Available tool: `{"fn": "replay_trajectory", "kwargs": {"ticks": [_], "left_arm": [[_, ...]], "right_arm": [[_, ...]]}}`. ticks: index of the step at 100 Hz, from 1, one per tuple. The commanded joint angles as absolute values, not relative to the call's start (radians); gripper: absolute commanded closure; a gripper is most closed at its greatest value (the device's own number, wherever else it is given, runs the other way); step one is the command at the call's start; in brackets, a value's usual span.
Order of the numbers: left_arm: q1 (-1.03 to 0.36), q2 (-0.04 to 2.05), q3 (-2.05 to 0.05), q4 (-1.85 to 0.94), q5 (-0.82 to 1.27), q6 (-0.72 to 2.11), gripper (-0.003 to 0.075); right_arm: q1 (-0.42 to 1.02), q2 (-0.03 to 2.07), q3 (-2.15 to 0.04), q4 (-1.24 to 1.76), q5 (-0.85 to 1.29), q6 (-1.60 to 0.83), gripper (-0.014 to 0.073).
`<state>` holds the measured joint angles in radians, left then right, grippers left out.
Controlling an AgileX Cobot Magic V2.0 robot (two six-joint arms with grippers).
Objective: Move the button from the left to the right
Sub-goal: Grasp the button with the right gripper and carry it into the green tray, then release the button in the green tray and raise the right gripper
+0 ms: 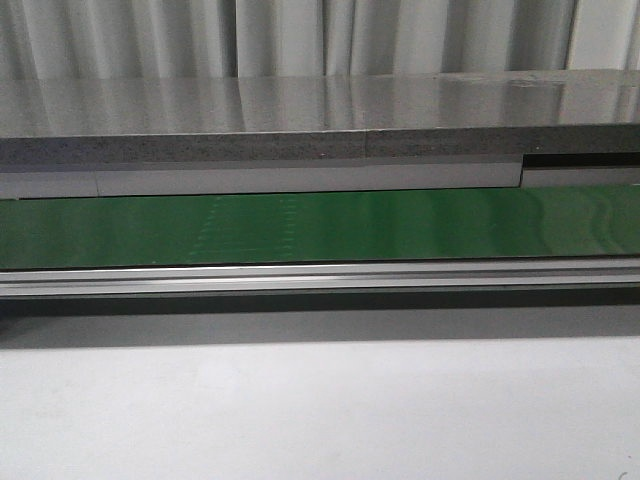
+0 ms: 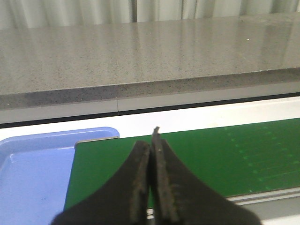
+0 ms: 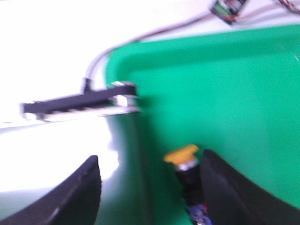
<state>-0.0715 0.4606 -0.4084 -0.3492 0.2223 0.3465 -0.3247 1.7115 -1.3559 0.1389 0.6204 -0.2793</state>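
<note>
- Blue tray [image 2: 33,173] lies at the left end of the green conveyor belt [image 2: 225,159], seen from the left wrist; its rim touches the belt's edge.
- Left gripper [image 2: 152,140] is held high, pointing nearly level toward the belt, its two dark fingers [image 2: 139,178] pressed flat together with nothing between them.
- Grey speckled counter [image 2: 140,56] runs behind the belt, pale curtains beyond it.
- Front view shows the belt [image 1: 320,228] across the middle, an aluminium rail [image 1: 320,278] along its near edge and a white table [image 1: 320,410] below; neither arm nor button appears there.
- Right gripper [image 3: 150,183] is spread wide over a green tray [image 3: 225,93], one finger outside the tray wall, the other inside.
- Button [image 3: 187,173] sits in the green tray between the fingers, right against the inner finger [image 3: 229,192], yellow cap tilted; the picture is blurred, so contact is unclear.
- Black bar [image 3: 79,103] with a cable lies at the tray's rim.
</note>
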Motion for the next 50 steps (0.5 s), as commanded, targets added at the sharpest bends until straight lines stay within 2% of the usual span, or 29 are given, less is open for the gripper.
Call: {"fn": "replay_trajectory", "kwargs": {"ticks": [1, 26, 50], "left_arm": [[-0.079, 0.468, -0.438, -0.365, 0.147, 0.344, 0.0740], [-0.079, 0.468, -0.438, -0.365, 0.147, 0.344, 0.0740], [-0.079, 0.468, -0.438, -0.365, 0.147, 0.344, 0.0740]], "right_arm": [[-0.279, 1.624, -1.390, 0.159, 0.565, -0.282, 0.0125], [-0.154, 1.525, -1.389, 0.176, 0.561, -0.282, 0.0125], [-0.101, 1.402, -1.321, 0.206, 0.526, -0.282, 0.0125]]}}
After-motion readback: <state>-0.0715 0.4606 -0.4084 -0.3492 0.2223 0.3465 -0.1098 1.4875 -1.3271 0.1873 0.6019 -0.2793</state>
